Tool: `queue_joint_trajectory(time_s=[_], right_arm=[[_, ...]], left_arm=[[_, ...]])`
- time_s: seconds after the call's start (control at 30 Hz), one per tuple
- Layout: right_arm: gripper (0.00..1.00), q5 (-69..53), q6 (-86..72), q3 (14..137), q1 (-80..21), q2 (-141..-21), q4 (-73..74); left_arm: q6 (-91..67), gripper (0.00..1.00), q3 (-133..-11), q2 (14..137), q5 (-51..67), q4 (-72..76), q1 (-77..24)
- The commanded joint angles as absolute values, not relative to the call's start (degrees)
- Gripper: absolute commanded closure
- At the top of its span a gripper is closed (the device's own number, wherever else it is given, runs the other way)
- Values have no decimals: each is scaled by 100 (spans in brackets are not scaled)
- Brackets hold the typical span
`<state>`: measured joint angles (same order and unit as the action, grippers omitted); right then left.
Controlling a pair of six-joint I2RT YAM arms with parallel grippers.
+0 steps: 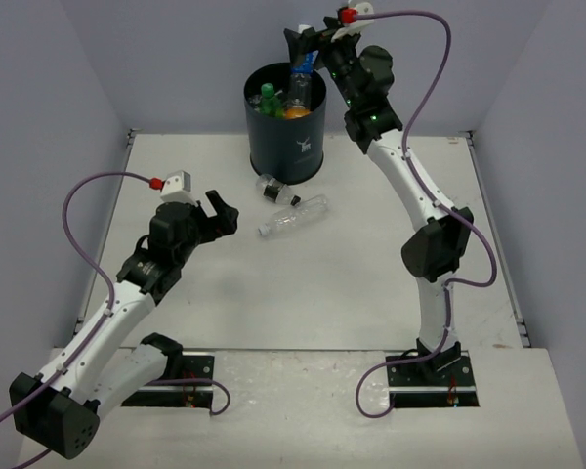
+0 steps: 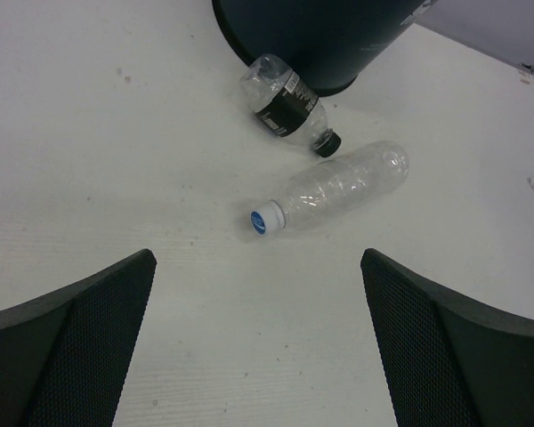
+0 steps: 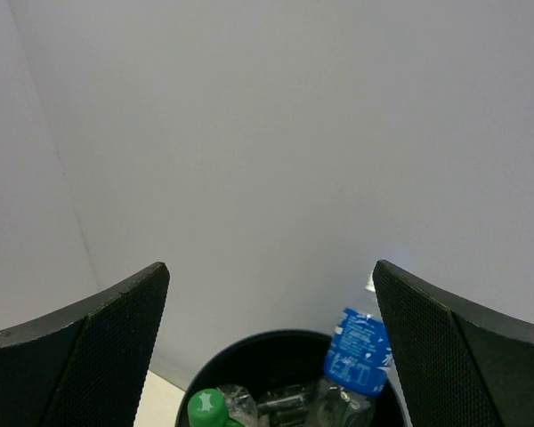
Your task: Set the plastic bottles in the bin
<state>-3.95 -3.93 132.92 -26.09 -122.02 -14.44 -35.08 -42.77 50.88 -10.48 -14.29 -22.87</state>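
My right gripper [image 3: 271, 267] hung released above the tall dark cylindrical bin [image 1: 286, 147] (drop spot). My released left gripper [image 2: 256, 253] faced clear plastic bottles [image 2: 338, 187] beside it.

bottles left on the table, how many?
2. A black-capped, black-labelled bottle lies at the bin's base; a clear bottle with a blue-white cap lies beside it. Anything behind the bin would be hidden.
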Motion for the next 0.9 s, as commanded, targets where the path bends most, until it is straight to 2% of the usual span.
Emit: queue_joint_trajectory(time_s=[0.0,0.23,0.37,0.43,0.6,0.7,0.87], right_arm=[[1,-486,-310,13462,-2619,-12318,-1051],[2,-836,-369,13149,-2619,-12357,-1011],[3,-1084,-167,12877,-2628,-12106,-333],[2,-1360,132,12297,-2628,-11810,167],[1,-3310,2601,10372,-2699,-10397,1414],[1,-3647,3798,9705,-2721,-9878,2234],[1,-3676,4664,9243,-2784,-9622,3060]], left_arm=[[-3600,0,-4265,5005,-1012,-1426,-2250],[-3577,0,-4324,5098,-1099,-1433,-2250],[-3577,0,-4334,5168,-1110,-1444,-2250],[-3566,0,-4342,5146,-1164,-1498,-2250],[-3474,0,-4372,5011,-1312,-1638,-2247],[-3472,0,-4363,4911,-1394,-1741,-2246],[-3519,0,-4201,4799,-1447,-1801,-2250]])
